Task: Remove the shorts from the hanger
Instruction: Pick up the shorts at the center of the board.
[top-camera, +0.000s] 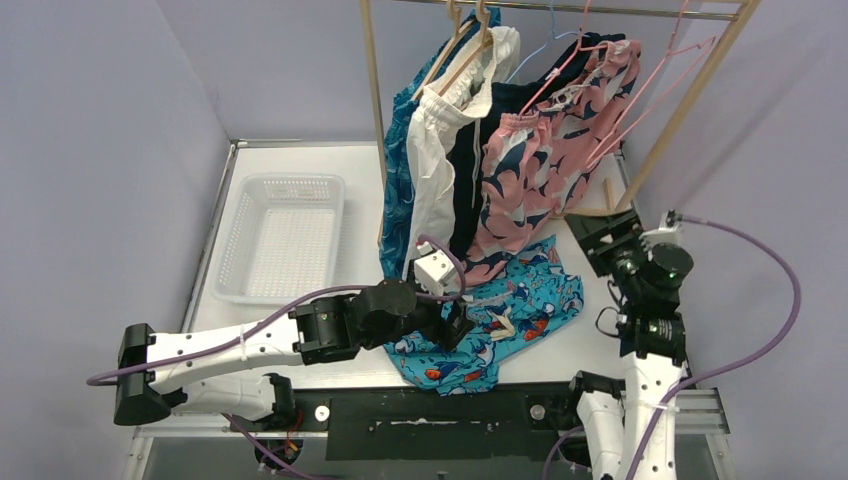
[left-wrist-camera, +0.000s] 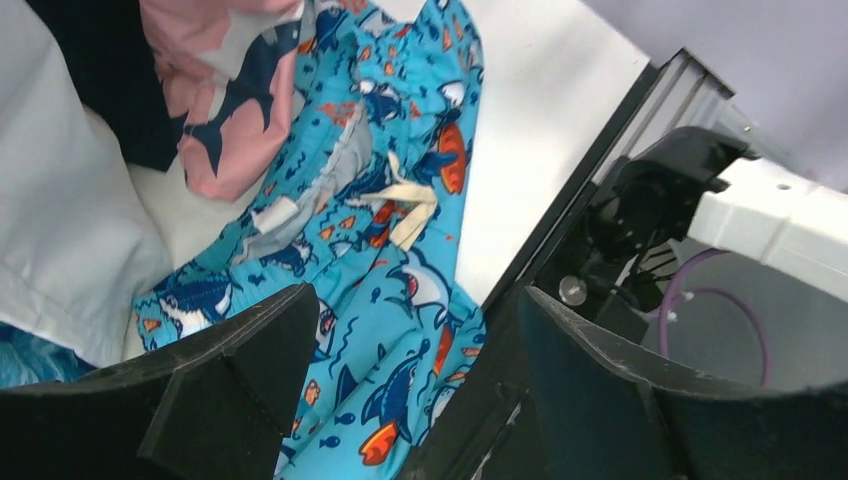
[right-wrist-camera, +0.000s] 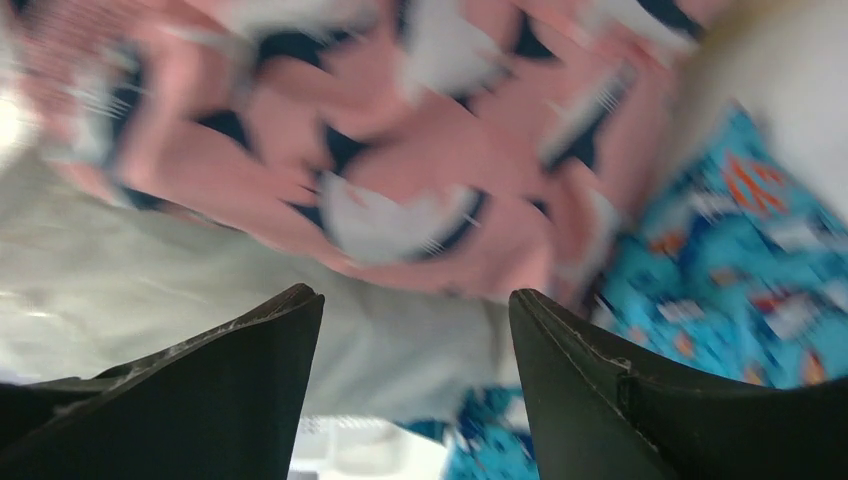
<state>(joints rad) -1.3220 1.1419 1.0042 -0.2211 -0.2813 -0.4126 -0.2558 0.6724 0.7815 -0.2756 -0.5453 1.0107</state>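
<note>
left arm (top-camera: 220, 347), right arm (top-camera: 650, 395): white links, black joints | cables (top-camera: 795, 290): purple (one per arm) | gripper fingers (left-wrist-camera: 235, 390): black wedges

Bright, even and diffuse in the overhead view, apparently lit from above; sharp throughout, with no glare on the pale lilac walls (top-camera: 100, 150). Only soft, faint shadows on the white flat surface (top-camera: 590, 335), darkest along the edge of the crumpled teal cartoon-print fabric shorts (top-camera: 510, 310).

In the left wrist view, crisp on the teal print (left-wrist-camera: 390, 290). Softer on the black fingers (left-wrist-camera: 230, 390) of the left pincer (left-wrist-camera: 412, 295), close to the lens and nearly featureless in shade.

In the right wrist view, heavy motion blur. Hanging pink-and-navy shark-print fabric shorts (right-wrist-camera: 400, 150) streaked, teal cloth (right-wrist-camera: 740, 250) hazy, a washed-out bright patch at the far left edge. Black fingers (right-wrist-camera: 220, 380) of the right pincer (right-wrist-camera: 412, 293) comparatively sharp.
</note>
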